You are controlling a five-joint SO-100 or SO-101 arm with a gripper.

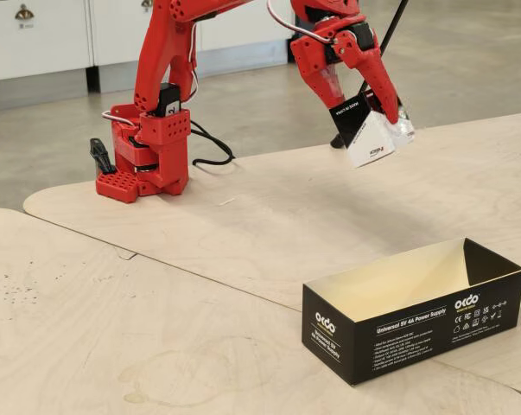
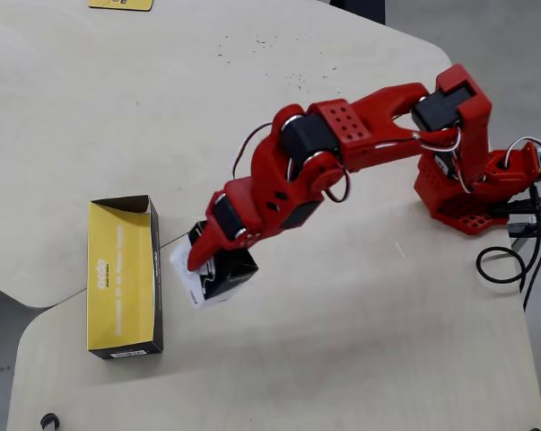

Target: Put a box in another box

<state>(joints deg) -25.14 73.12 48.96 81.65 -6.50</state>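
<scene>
The pincer [image 1: 390,117] grips the carton [image 1: 368,131] by its black upper part, tilted and raised well clear of the tabletop [image 1: 243,216], presumably to clear the tray's wall. In the overhead view the carton [image 2: 207,269] hangs just beside the open tray [image 2: 155,269], not yet over it.

print on the box [image 1: 369,131] too small.

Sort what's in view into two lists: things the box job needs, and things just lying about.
Job:
- small carton, black and white, held tilted in the air
- gripper, shut on it
- long black box, open and empty, on the table

Lying about:
- yellow item at the table's far edge in the overhead view
- black cables by the arm's base
</scene>
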